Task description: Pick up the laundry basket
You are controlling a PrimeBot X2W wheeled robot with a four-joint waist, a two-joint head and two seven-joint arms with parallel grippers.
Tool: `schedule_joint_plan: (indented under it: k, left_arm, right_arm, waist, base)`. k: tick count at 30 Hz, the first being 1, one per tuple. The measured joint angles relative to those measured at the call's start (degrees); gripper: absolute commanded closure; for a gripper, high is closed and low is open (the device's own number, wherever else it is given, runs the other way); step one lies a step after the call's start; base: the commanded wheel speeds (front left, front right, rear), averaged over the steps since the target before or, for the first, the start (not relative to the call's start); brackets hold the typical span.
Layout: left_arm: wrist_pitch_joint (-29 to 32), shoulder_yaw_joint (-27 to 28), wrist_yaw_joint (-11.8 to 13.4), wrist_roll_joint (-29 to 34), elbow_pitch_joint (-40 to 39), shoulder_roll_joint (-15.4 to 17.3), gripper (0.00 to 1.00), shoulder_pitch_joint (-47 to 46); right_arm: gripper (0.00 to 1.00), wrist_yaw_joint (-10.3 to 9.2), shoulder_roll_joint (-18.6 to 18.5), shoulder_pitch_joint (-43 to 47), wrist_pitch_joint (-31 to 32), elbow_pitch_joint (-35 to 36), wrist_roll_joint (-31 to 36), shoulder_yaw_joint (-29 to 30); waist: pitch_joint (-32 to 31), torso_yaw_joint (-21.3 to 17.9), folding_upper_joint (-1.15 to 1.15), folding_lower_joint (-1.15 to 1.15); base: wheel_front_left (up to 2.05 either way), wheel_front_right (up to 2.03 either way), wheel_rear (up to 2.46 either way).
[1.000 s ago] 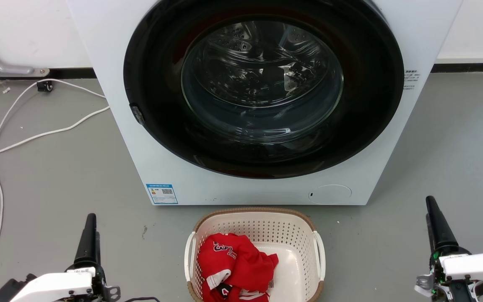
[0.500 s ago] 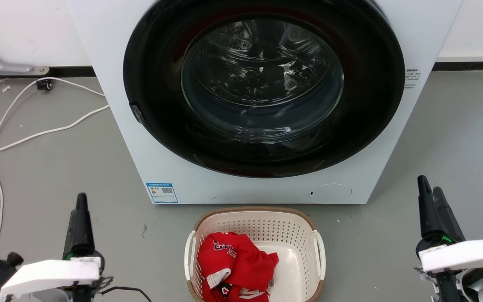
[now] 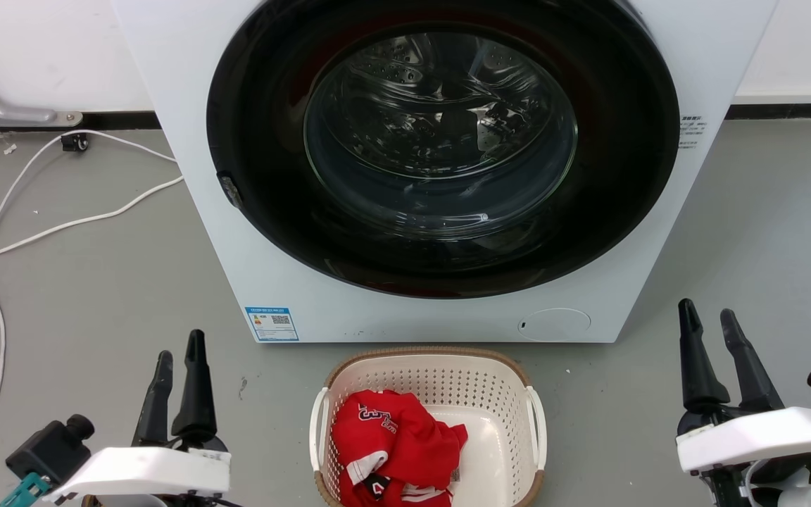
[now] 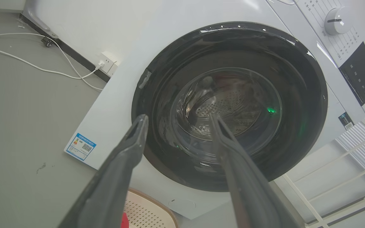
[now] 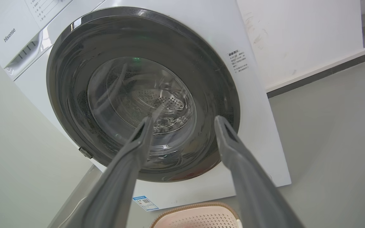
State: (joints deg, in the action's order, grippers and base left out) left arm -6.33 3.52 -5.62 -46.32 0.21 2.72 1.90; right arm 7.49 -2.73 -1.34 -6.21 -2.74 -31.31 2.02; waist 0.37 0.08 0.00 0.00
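Flanking the laundry basket (image 3: 448, 380) at bottom centre, we hold our left gripper (image 3: 180, 348) and right gripper (image 3: 707, 313) spread, well apart from its handles (image 3: 537, 422); grasping and lifting are not yet done.

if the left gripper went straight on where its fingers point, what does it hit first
Most likely the washing machine door: the left gripper points at its glass, nothing between, though depth is unclear.
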Motion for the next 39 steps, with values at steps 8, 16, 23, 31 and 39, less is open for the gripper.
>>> schedule_joint_plan:
  k: [8,16,23,31,39]
  left_arm:
    - [-1.5,-2.5,-0.8,14.6,-2.3,0.0,0.0,0.7]
    - [-2.8,-5.7,0.3,22.3,-3.4,0.9,0.0,1.4]
    - [-3.7,-8.4,2.1,26.4,-3.4,2.3,0.0,1.6]
    - [-4.7,-10.0,2.3,29.5,-2.4,2.8,0.0,2.2]
    - [-5.7,-11.9,3.2,34.3,-1.4,3.8,0.0,2.5]
  right_arm:
    - [0.0,0.0,0.0,0.8,-1.6,-0.2,6.4,-0.8]
    - [0.0,0.0,0.0,0.9,-2.9,-0.5,11.7,-1.1]
    - [0.0,0.0,0.0,1.4,-3.9,-1.5,15.8,-1.1]
    - [0.0,0.01,0.0,1.5,-4.9,-2.7,20.0,-1.2]
    - [0.0,0.01,0.0,1.6,-5.9,-3.1,24.0,-1.2]
  waist:
    - [0.0,-0.1,0.0,0.0]
    - [0.0,-0.3,0.0,0.0]
    - [0.1,-0.3,0.0,0.0]
    - [0.2,-0.4,0.0,0.0]
    - [0.2,-0.5,0.0,0.0]
  base:
    - [0.0,0.0,0.0]
    - [0.0,0.0,0.0]
    - [0.0,0.0,0.0]
    - [0.0,0.0,0.0]
    - [0.0,0.0,0.0]
